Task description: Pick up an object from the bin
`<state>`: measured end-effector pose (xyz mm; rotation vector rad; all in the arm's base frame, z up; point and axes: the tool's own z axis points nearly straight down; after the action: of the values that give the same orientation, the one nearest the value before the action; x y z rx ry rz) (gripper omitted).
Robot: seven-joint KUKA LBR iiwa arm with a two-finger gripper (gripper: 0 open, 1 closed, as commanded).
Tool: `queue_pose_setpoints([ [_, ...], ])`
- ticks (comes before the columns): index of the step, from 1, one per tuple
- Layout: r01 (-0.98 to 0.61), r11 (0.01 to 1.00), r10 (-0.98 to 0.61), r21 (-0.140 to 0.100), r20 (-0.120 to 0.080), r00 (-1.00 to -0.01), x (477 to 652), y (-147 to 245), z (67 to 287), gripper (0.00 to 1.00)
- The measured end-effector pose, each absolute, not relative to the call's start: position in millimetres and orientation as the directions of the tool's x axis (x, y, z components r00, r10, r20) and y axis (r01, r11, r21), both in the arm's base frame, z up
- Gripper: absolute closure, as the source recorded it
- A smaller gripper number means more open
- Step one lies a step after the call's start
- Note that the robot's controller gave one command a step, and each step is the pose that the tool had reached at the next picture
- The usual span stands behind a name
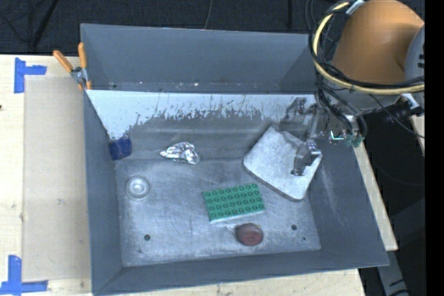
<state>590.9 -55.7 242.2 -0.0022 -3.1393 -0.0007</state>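
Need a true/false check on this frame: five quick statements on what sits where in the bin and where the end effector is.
1. The end effector is over the grey flat pad on the bin's right side. True.
2. The green studded plate lies against the back wall. False: it lies towards the front, near the middle.
3. The crumpled foil lies left of the pad, apart from it. True.
4. The blue block sits in the front right corner. False: it is by the left wall, towards the back.
5. The brown disc lies on top of the foil. False: it lies on the bin floor just in front of the green plate.
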Motion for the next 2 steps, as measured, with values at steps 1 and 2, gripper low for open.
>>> queue_pose_setpoints([
  [1, -0.152, 0.988, -0.152, -0.003, -0.019, -0.988, 536.6, -1, 74, 0.0],
  [2, -0.07, 0.998, -0.07, 0.001, -0.002, -0.998, 529.9, 24, 100, 0.0],
])
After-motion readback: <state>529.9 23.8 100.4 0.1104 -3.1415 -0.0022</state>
